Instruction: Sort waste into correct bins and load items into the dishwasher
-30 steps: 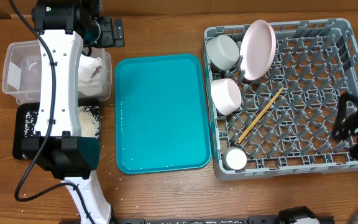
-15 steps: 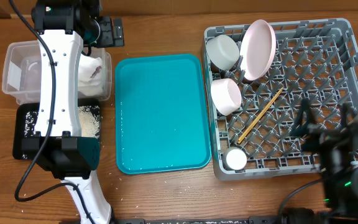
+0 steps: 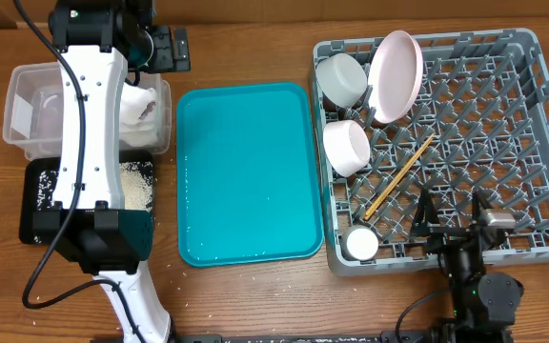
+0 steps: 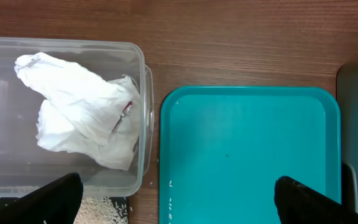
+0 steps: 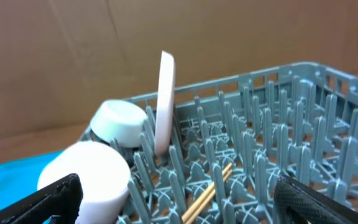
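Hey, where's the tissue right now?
In the left wrist view, the tissue lies inside the clear tub, toward its right end, just left of the teal tray.

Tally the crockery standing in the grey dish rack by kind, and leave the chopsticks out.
Plate: 1
Bowls: 2, the grey bowl and the white bowl
Cup: 1
Total: 4
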Motion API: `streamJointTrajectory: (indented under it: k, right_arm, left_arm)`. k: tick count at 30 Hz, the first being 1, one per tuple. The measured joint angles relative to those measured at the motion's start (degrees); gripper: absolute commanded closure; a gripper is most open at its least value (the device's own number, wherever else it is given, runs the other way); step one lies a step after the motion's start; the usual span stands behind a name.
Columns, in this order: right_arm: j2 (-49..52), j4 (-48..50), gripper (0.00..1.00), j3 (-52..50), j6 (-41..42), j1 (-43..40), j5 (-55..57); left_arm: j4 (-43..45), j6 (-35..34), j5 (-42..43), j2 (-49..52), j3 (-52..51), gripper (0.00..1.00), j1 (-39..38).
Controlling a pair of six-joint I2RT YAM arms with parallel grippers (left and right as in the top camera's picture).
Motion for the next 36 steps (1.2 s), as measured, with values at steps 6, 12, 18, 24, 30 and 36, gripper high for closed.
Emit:
streamJointTrajectory:
  k: [6,12,18,24,30,36]
  right_arm:
    - [0.0,1.6,0.00,-1.1,0.0,0.0,-0.2]
    - [0.0,1.5,0.00,-1.1,0.0,0.0,-0.2]
    - [0.0,1.5,0.00,-1.1,0.0,0.0,-0.2]
    - [0.0,1.5,0.00,-1.1,0.0,0.0,-0.2]
    - [0.0,1.5,0.00,-1.1,0.0,0.0,-0.2]
    - [0.0,1.5,0.00,-1.1,0.0,0.0,-0.2]
  left_arm:
    - [0.0,0.0,0.0,0.0,0.0,0.00,0.0]
    - [0.0,0.0,0.0,0.0,0.0,0.00,0.0]
    - [0.0,0.0,0.0,0.0,0.0,0.00,0.0]
    - [0.0,0.0,0.0,0.0,0.0,0.00,0.0]
    - [0.0,0.0,0.0,0.0,0.0,0.00,0.0]
    - [3.0,0.5,-0.3,-0.3,-0.5,0.00,0.0]
